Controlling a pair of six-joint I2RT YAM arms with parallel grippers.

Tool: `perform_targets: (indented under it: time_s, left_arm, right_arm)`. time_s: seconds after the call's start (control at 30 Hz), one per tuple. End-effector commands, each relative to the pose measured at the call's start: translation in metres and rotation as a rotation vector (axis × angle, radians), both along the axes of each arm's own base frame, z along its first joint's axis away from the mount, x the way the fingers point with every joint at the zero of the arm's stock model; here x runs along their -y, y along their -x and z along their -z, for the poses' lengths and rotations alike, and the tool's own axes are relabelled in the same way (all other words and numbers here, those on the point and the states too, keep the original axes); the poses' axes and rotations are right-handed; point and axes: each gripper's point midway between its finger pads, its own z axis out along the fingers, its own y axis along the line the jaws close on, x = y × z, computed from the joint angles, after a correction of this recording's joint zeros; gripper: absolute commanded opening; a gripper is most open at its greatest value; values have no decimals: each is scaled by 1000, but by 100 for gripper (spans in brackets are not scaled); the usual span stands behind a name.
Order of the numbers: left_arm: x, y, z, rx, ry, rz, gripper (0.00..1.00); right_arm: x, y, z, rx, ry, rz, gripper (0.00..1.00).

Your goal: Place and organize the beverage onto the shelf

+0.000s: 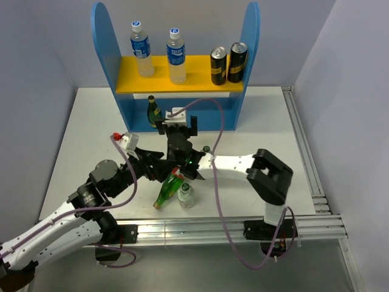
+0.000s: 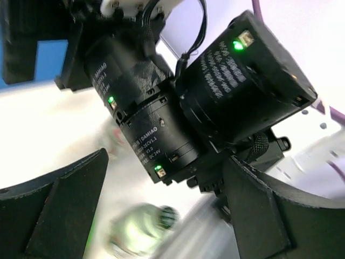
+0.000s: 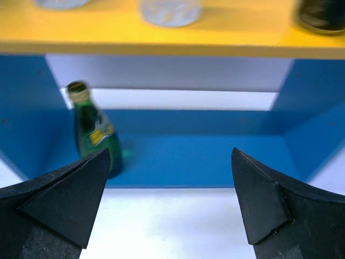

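The shelf [image 1: 104, 36] stands at the back. Two clear blue-labelled bottles [image 1: 141, 48] [image 1: 176, 56] stand on its yellow board [image 1: 197, 79]. One green bottle [image 1: 153, 112] stands at the left of the blue base; it also shows in the right wrist view [image 3: 96, 135]. My right gripper [image 1: 177, 123] [image 3: 170, 154] is open and empty, just in front of the base. A second green bottle [image 1: 168, 189] lies tilted on the table beside a short clear bottle [image 1: 186, 195] [image 2: 141, 230]. My left gripper [image 1: 161, 165] [image 2: 167, 156] is open and empty, close to the left of the right wrist.
Two black-and-gold cans [image 1: 218, 66] [image 1: 237, 62] stand at the right of the yellow board. The right arm [image 1: 243, 163] crosses the table's middle. A small dark cap [image 1: 206, 148] shows beside it. An aluminium rail [image 1: 219, 228] runs along the near edge.
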Motion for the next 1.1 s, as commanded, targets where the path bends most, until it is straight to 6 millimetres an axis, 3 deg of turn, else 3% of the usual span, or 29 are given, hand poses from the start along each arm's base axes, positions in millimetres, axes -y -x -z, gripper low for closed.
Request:
perform_targets:
  time_s: [0.0,0.03,0.1,0.17,0.2,0.23,0.37,0.5,0.57,0.63,0.77,0.83,0.87,1.07]
  left_arm:
    - [-66,-49,45,-182,-240,-432,90]
    - [-65,-49,44,-198,-264,-430,90]
    - [-70,-44,30,-215,-288,-435,91]
    - [-75,-41,12,-212,-279,-442,91]
    - [-80,-38,12,-224,-297,-446,91]
    - [-82,-35,5,-214,-285,-443,91]
    - [-83,-15,-47,-120,-179,-353,92]
    - [-89,-1,-81,-83,-146,-315,93]
    - [-87,0,-67,-133,-213,-304,93]
    - [-79,-4,-39,-213,-296,-289,92]
    - [-70,4,40,-452,-453,-265,91]
    - [-73,6,64,-519,-507,-295,95]
    - [-75,9,76,-545,-534,-306,95]
    - [-61,26,109,-616,-563,-247,95]
  right_arm:
    - [13,60,-83,93,-281,-52,100]
    - [25,67,-99,105,-319,-58,100]
    - [41,76,-108,100,-337,-67,100]
    - [50,81,-110,88,-330,-72,100]
    - [56,83,-107,86,-321,-73,100]
    - [63,86,-115,98,-336,-86,100]
    - [76,90,-116,96,-287,-85,100]
    - [90,94,-120,102,-297,-86,100]
    - [100,98,-121,90,-298,-81,100]
    - [111,103,-129,84,-352,-85,100]
    - [130,113,-123,38,-361,-93,99]
    - [145,119,-128,36,-407,-91,99]
    - [151,121,-120,17,-381,-84,99]
    - [189,136,-111,3,-438,-76,99]
